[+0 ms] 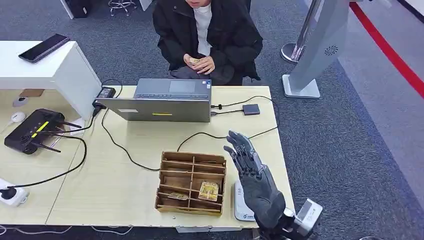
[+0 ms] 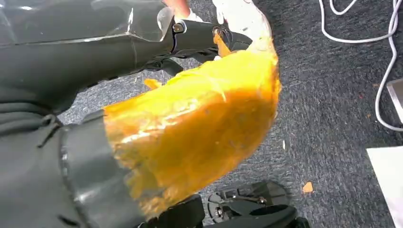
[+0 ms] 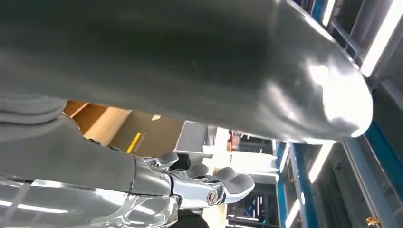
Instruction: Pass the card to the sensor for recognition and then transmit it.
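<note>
Right hand [image 1: 252, 172] is closest to us, raised above the near right part of the bench [image 1: 120, 195], palm side turned left, fingers [image 1: 240, 145] spread and straight, holding nothing. Directly beneath it, at the near edge, sits the white sensor [image 1: 241, 205], partly covered by the wrist. Just left of that is the wooden divided tray [image 1: 191, 182], and there's the card [image 1: 208, 190], lying in a near right compartment of the tray. So the card is down and to the left of the fingers, close by, with the tray's right wall between them; its long axis I judge to run roughly near-to-far, though it's small to call. The right hand is clearly the nearer one for the pick. The left hand [image 2: 95, 142] hangs low over the carpet, wrapped in a yellow covering [image 2: 199, 128]; I can't tell how its fingers lie. Further back stands the laptop [image 1: 165, 102], and beyond the far edge a seated person [image 1: 205, 35] is holding a small thing.
</note>
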Controlling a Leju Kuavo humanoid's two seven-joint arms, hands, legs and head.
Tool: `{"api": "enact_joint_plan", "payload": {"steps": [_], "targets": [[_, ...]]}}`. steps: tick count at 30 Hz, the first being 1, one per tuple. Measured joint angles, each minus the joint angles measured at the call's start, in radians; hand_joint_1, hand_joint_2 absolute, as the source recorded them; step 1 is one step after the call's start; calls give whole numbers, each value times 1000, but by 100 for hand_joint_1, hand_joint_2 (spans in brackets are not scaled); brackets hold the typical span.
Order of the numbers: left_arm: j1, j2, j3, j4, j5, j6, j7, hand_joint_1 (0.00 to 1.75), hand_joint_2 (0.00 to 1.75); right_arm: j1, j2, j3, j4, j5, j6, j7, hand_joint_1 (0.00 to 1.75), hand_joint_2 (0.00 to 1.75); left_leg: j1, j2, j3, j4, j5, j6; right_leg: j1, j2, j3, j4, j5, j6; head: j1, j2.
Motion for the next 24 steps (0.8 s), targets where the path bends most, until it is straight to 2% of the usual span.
{"api": "enact_joint_plan", "payload": {"steps": [24], "targets": [[4,2,26,0,37,13,-30,0,0,7,10,-16,10,-3,12,8,0,0,0,0,0,0,0,0,0,0,0,0,0,0,0,0]]}}
